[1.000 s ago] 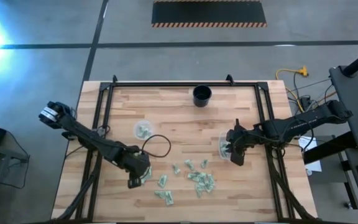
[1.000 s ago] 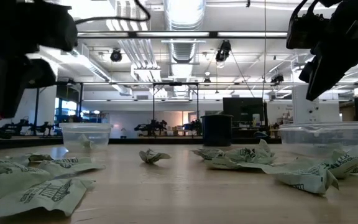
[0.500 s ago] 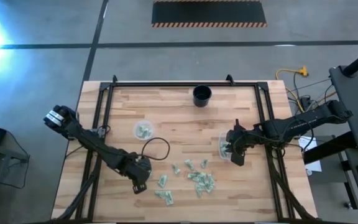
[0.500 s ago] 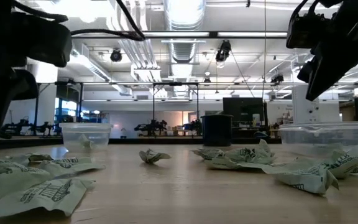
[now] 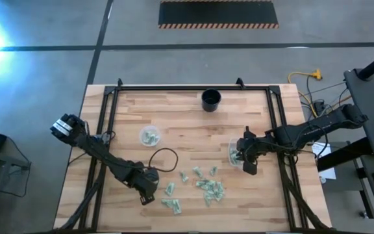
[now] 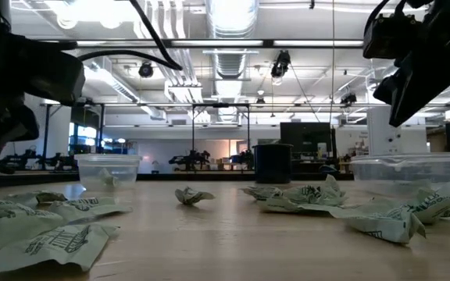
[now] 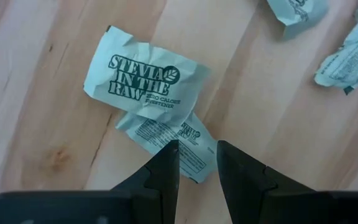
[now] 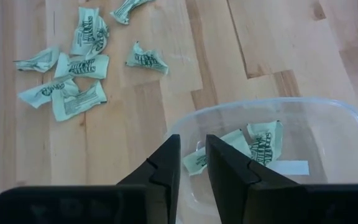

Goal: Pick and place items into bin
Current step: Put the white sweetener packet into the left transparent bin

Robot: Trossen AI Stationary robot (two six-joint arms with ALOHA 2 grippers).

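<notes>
Several pale green and white packets (image 5: 210, 188) lie loose on the wooden table near its front middle. My left gripper (image 5: 147, 194) points down over two overlapping packets: a printed upper one (image 7: 145, 78) and a lower one (image 7: 166, 134) partly under it. Its fingers (image 7: 197, 149) stand a narrow gap apart, one on each side of the lower packet's near end. My right gripper (image 5: 247, 166) hangs empty, fingers a narrow gap apart, over the near rim of the right clear tub (image 8: 260, 109), which holds a few packets (image 8: 263, 143). My left gripper comes from above at the lower packet's end (image 7: 197, 158), which lies flat on the table between the fingertips. I cannot tell whether the fingertips touch it.
A second clear tub (image 5: 149, 136) with packets stands left of centre. A black cup (image 5: 211, 99) stands at the far middle. A black cable loop (image 5: 164, 156) lies beside the left arm. Metal frame rails (image 5: 106, 130) run along the table's left, right and far sides.
My left gripper has gone toward the table's near edge and down, and now covers the pair of packets in the high view.
</notes>
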